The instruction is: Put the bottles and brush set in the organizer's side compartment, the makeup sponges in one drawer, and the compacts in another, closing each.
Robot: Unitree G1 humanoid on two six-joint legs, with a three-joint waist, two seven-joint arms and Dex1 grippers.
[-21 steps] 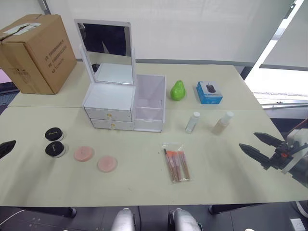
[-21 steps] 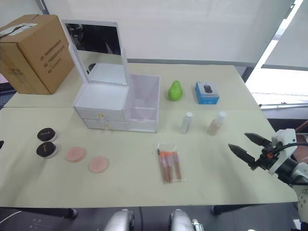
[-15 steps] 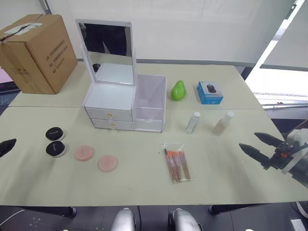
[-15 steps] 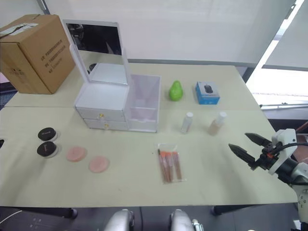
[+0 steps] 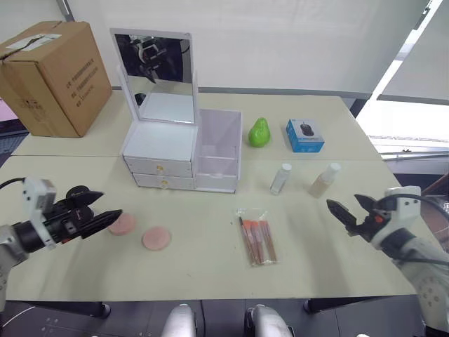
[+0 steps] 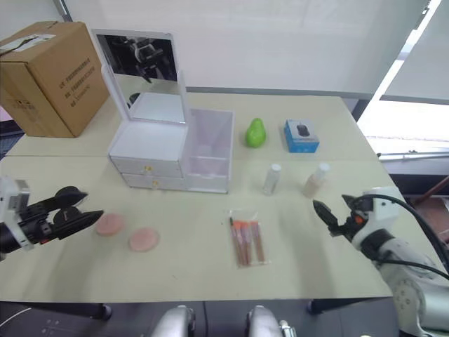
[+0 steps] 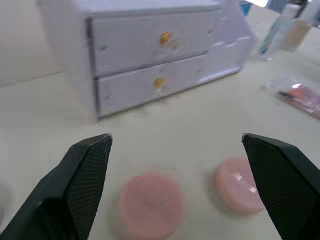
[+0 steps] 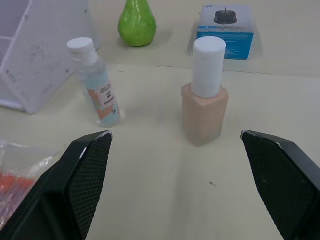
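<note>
The white organizer (image 5: 160,144) stands at the back of the table with its mirror up, both drawers (image 7: 150,45) shut and the side compartment (image 5: 219,151) open on top. A clear bottle (image 5: 280,178) and a beige bottle (image 5: 324,180) stand to its right. The bagged brush set (image 5: 257,236) lies in front. Two pink makeup sponges (image 5: 156,239) lie at the front left. My left gripper (image 5: 106,205) is open just left of them. It covers most of the black compacts (image 6: 68,192). My right gripper (image 5: 345,203) is open and faces the beige bottle (image 8: 205,100).
A green pear (image 5: 259,132) and a blue box (image 5: 305,135) sit behind the bottles. A cardboard box (image 5: 49,77) stands at the far left corner. Open table lies between the brush set and my right gripper.
Both arms have come in over the table. The left gripper moved right across the compacts toward the sponges. The right gripper moved left toward the bottles.
</note>
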